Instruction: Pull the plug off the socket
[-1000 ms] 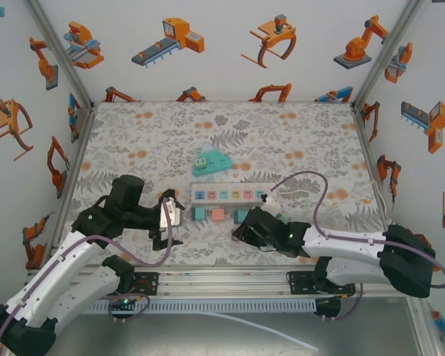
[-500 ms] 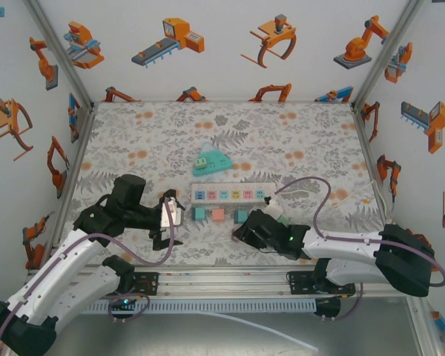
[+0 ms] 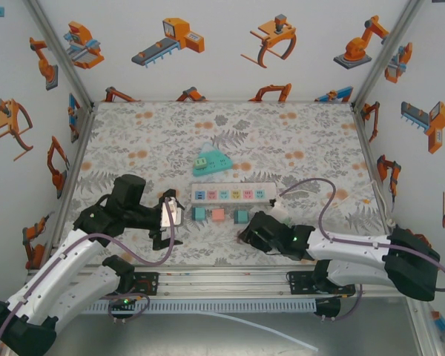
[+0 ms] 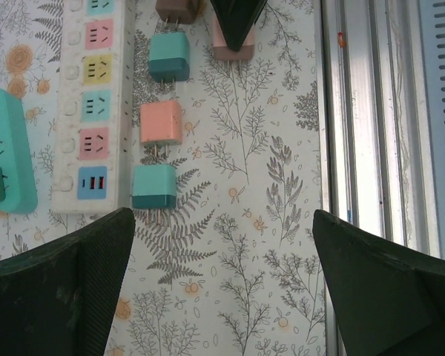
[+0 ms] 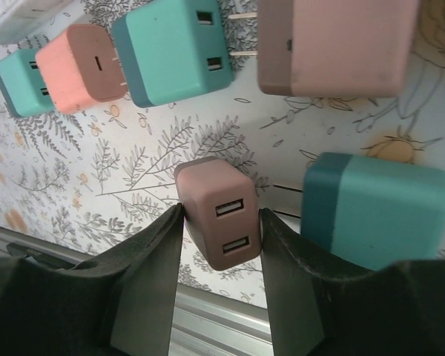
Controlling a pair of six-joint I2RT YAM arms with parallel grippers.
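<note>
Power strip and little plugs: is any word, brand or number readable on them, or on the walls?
None can be read.
The power strip shows only coloured sockets, no words.
The teal plug and the brown plug in the right gripper are blank.
The wall stickers are pictures without lettering.

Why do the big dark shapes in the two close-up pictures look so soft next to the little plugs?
Left wrist view: the left gripper has its fingers right by the lens, dark and soft-edged, while the power strip is sharp. Right wrist view: the right gripper shows fingers just as soft, the brown plug between them crisp. Top external view: even light, faint shadows.
</note>
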